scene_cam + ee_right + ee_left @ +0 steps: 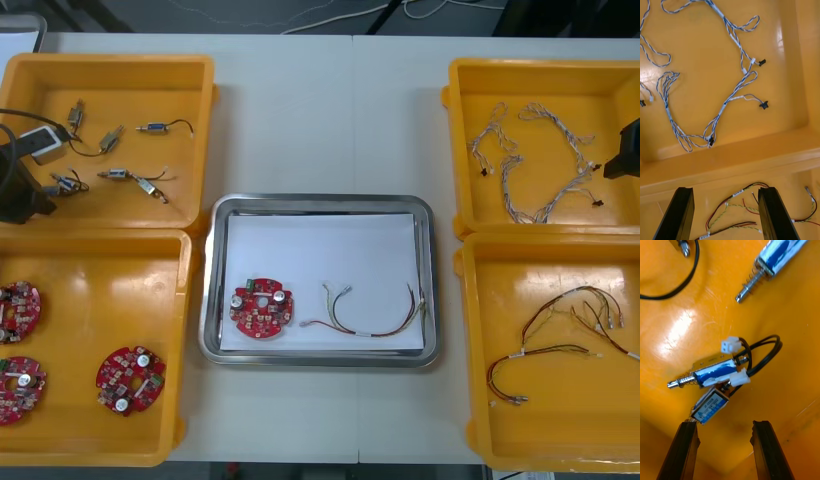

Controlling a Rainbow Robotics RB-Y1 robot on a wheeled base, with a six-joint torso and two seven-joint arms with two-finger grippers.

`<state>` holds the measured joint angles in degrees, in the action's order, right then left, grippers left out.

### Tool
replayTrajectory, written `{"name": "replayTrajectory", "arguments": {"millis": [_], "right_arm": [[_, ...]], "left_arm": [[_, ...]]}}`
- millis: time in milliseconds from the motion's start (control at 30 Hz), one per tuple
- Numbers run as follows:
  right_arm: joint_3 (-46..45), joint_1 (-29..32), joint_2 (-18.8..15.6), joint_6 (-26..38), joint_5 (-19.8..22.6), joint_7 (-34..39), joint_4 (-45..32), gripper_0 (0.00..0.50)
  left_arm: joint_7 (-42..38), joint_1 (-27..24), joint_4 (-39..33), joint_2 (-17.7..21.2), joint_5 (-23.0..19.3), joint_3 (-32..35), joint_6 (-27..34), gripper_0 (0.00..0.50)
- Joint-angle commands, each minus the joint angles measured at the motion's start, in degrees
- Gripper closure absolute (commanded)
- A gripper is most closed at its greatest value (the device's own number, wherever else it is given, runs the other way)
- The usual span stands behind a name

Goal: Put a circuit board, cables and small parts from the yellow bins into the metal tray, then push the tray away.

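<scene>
At the table's (330, 120) left edge, the left gripper (724, 423) hangs over the far-left yellow bin (190, 70), fingers apart above small metal parts (713, 375) (two of them touching, with a black cable (765, 352) looped beside). In the metal tray (430, 280) at mid-table, a red circuit board (263, 307) lies by the left rim, with a red and yellow cable (370, 318) to its right. At the right edge, the right gripper (726, 189), fingers also apart, hangs over the wall where the far-right bin (545, 66) with its blue and white cables (728, 99) meets the near-right bin (470, 350).

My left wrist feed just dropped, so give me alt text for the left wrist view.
The left gripper hangs open just short of two small metal parts with blue labels, lying together with a looped black cable and white connectors on the yellow bin's floor. A third part lies beyond them.
</scene>
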<state>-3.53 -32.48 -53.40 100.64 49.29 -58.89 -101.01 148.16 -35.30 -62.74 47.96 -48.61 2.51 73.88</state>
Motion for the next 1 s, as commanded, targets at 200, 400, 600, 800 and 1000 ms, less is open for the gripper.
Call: {"name": "replayTrajectory", "arguments": {"millis": [200,400,600,800,1000], "right_arm": [[7.4,-11.56,-2.41,-2.65,-2.7,-0.53,11.09,0.0],[8.28,-13.84,-1.53,-5.11,-3.32,0.79,17.33,0.0],[8.28,-14.72,0.31,-7.74,-5.78,2.2,21.64,0.0],[8.46,-16.83,2.42,-10.2,-7.45,4.22,27.18,0.0],[11.71,-18.85,4.01,-12.84,-9.29,8.88,30.25,0.0]], "left_arm": [[4.16,-2.75,-0.45,2.14,0.62,1.79,-0.93,0.074],[3.81,-3.02,-0.36,1.52,1.59,1.35,-2.07,0.073],[3.54,-3.37,-0.36,0.64,2.47,1.35,-2.25,0.072],[3.45,-3.46,-0.36,-0.15,3.08,0.91,-2.6,0.073],[3.28,-3.63,-0.36,-0.94,3.7,0.65,-2.77,0.073]]}}
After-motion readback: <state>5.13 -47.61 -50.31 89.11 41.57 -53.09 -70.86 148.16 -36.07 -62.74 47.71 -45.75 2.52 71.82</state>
